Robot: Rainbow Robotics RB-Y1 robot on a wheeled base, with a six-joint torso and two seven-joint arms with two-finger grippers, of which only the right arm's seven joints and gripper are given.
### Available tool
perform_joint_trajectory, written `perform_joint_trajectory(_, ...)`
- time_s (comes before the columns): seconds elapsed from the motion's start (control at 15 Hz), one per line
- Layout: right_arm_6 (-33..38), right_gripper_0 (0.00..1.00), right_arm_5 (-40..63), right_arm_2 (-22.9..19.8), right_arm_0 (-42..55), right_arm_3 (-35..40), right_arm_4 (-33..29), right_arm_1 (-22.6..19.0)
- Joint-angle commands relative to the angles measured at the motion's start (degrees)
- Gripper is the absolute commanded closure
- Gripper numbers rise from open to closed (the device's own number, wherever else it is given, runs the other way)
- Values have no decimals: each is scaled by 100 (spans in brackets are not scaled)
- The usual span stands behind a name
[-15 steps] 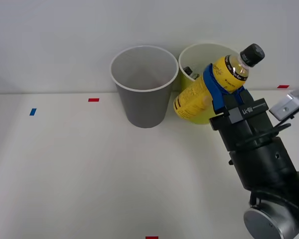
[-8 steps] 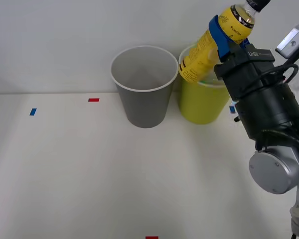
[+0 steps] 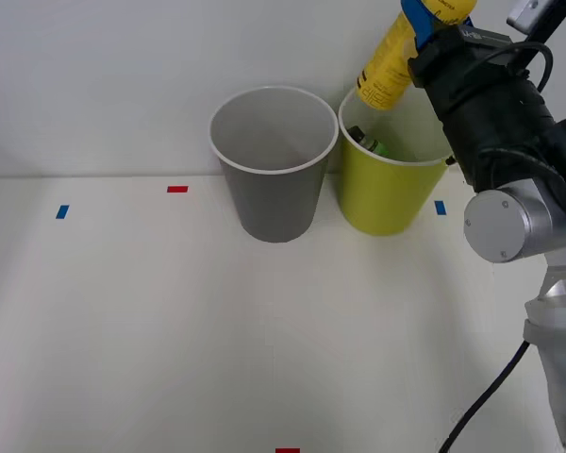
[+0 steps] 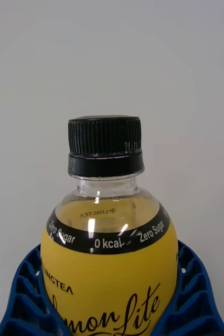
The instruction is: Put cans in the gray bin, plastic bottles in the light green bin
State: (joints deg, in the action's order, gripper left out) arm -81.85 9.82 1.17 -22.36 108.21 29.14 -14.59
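1. Yellow bottle point(image 3: 389, 68) is what you are holding: it hangs tilted in the air above the light green bin point(image 3: 389, 193), its lower end over the bin's far rim, its top running out of the front view's upper edge.
2. From the wrist you see its black screw cap point(image 4: 105, 144), a clear neck and a black band reading "0 kcal" and "Zero Sugar".
3. Your right tool point(image 3: 424, 14) is clamped on the bottle, with a blue ribbed finger point(image 4: 25, 302) pressed on each side of the yellow body.
4. Inside the light green bin a smaller green bottle point(image 3: 368, 142) with a dark cap lies against the wall.
5. Just beside it, to its left, stands the gray bin point(image 3: 274, 189), upright, the two rims nearly touching.
6. Both bins sit at the back of the white counter point(image 3: 170, 330), near the wall, among small red point(image 3: 177, 190) and blue point(image 3: 62, 212) tape marks.
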Motion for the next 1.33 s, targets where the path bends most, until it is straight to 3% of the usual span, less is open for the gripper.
perform_joint_trajectory(0.07, -156, 100, -6, -38, -304, -450, -128, -185)
perform_joint_trajectory(0.33, -437, 100, 196, -47, -322, -599, -356, -413)
perform_joint_trajectory(0.93, -736, 100, 275, -47, -463, -960, -523, -440)
perform_joint_trajectory(1.0, -745, 78, 275, -47, -463, -960, -532, -440)
perform_joint_trajectory(1.07, -745, 21, 275, -47, -463, -960, -523, -448)
perform_joint_trajectory(1.13, -727, 0, 275, -47, -454, -960, -506, -448)
perform_joint_trajectory(1.33, -710, 0, 275, -38, -410, -951, -470, -448)
